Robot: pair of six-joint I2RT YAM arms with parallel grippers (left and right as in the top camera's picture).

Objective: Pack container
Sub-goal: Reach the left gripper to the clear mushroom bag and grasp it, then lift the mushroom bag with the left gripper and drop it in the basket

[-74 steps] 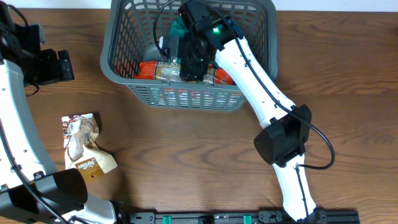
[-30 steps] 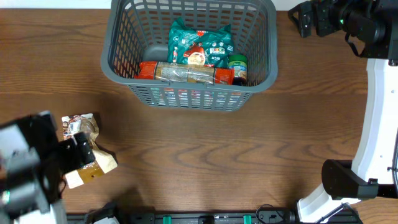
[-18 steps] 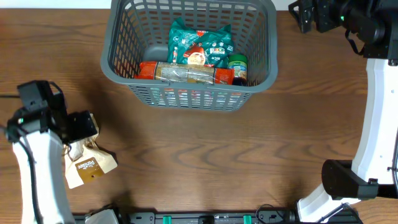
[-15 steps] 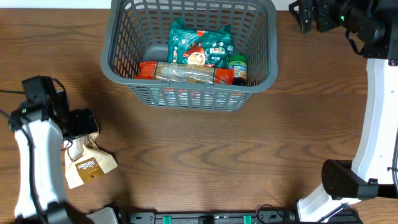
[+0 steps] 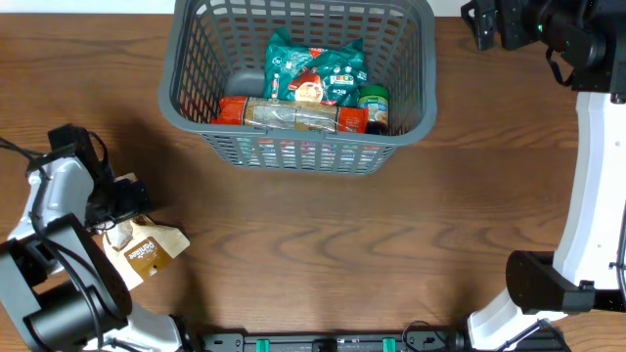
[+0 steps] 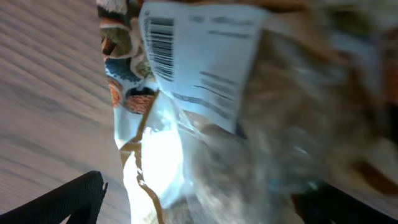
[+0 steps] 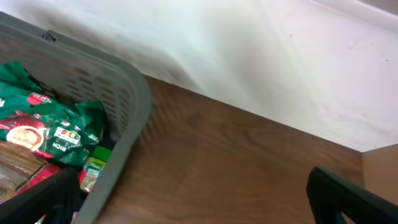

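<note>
The container (image 5: pixel 293 154), a dark grey slotted basket, stands at the table's far middle; its rim also shows in the right wrist view (image 7: pixel 134 99). A brown snack bag (image 5: pixel 149 248) lies at the front left. My left gripper (image 5: pixel 122 200) is low over the bag's top end. In the left wrist view the bag (image 6: pixel 249 93) fills the space between the jaws of the left gripper (image 6: pixel 205 193), which are open and wide apart. My right gripper (image 5: pixel 484 22) is open and empty, right of the basket, over bare wood (image 7: pixel 193 199).
Inside the basket lie a green bag (image 5: pixel 315 70), a red and brown packet (image 5: pixel 293 114) and a green-lidded jar (image 5: pixel 373 101). A white wall runs behind the table's far edge (image 7: pixel 261 56).
My left gripper has come down onto the snack bag's top end, and the bag has turned a little. Earlier the right arm left the basket and drew back to the far right.
</note>
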